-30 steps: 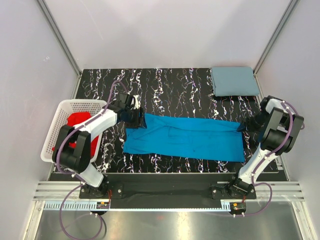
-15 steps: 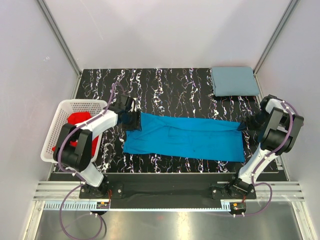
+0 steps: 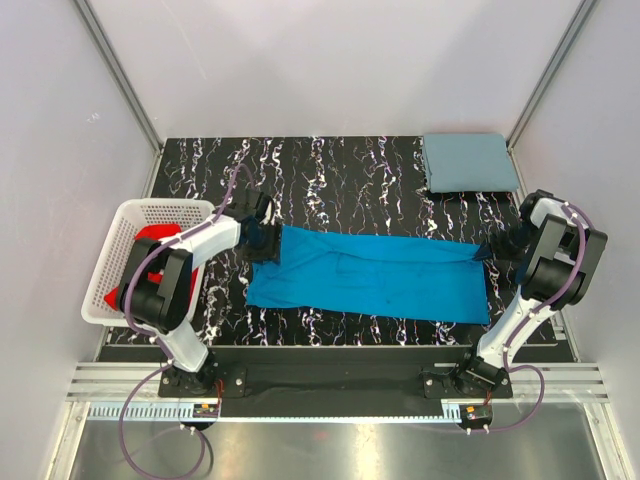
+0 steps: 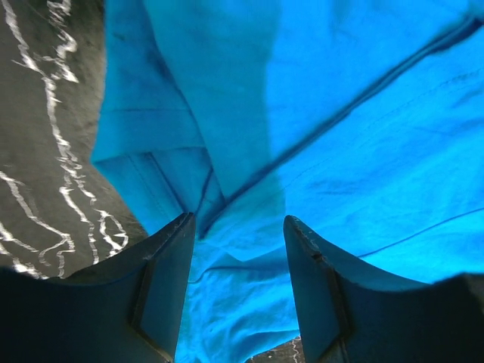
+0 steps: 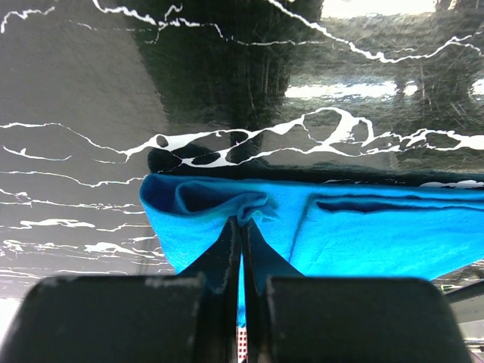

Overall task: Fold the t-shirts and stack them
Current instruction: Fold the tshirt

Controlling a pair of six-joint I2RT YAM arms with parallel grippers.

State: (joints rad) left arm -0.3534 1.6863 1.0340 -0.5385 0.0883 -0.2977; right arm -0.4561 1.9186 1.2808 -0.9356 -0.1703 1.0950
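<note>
Now the left gripper (image 4: 238,224), jaws half apart and empty, has crept outward over one end of the bright blue cloth t-shirt (image 3: 370,275) lying flat on the black marbled table (image 3: 350,170), while the right gripper (image 5: 242,227) stays clamped on its opposite corner, so the fold likely still waits.

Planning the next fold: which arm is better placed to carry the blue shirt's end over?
Probably right: the right fingers are shut on one end of the blue t-shirt. The left fingers stand open over the other end.
</note>
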